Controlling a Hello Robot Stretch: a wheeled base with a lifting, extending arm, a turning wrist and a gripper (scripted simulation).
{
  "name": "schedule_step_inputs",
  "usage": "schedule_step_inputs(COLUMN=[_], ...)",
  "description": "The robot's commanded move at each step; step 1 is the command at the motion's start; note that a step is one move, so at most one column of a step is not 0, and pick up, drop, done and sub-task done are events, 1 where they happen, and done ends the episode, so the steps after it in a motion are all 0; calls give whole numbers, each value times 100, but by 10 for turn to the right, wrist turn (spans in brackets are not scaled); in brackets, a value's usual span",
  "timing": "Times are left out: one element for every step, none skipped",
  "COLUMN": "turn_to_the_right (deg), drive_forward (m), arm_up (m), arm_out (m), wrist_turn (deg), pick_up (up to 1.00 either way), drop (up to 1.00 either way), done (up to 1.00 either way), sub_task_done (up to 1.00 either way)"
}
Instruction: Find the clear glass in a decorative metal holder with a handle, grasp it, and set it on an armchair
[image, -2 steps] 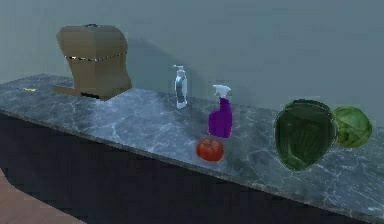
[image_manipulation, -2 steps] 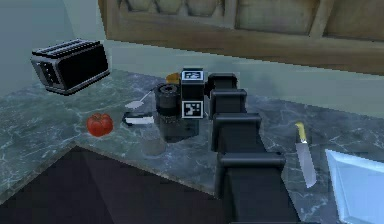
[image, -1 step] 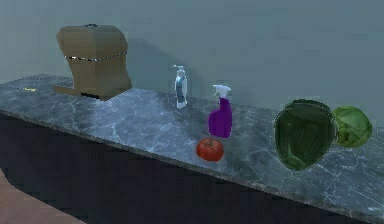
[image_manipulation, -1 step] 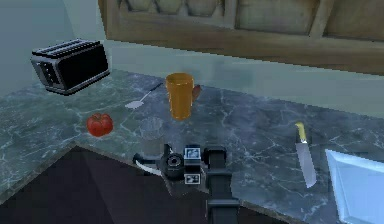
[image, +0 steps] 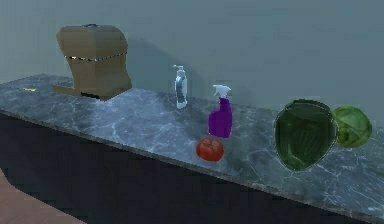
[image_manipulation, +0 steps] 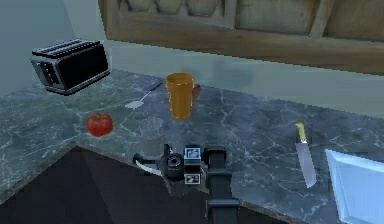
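Glass (image_manipulation: 150, 136) stands near tomato (image_manipulation: 98, 124), orange cup (image_manipulation: 180, 95) and end effector (image_manipulation: 148, 164).

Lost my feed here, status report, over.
Copy: gripper at pale translucent cup on grey marble counter; hold cannot be told. Amber handled glass stands beyond. Red tomato nearby.

Lower part of glass (image_manipulation: 151, 131) behind gripper (image_manipulation: 148, 163)

Marble counter (image_manipulation: 250, 130) — gripper (image_manipulation: 143, 161), clear glass (image_manipulation: 151, 136) just behind it; red fruit (image_manipulation: 98, 124) near, toward the view's left; orange cup (image_manipulation: 180, 95) beyond; toaster (image_manipulation: 70, 66) farther left; knife (image_manipulation: 303, 155) well apart, rightward.
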Motion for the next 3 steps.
schedule_step_inputs(turn_to_the_right=[0,0,0], drive_forward=[0,0,0], arm_up=[10,6,0], arm_out=[0,0,0], wrist_turn=[0,0,-450], pick_up=[0,0,0], drop=[0,0,0], done=[0,0,0], sub_task_done=[0,0,0])
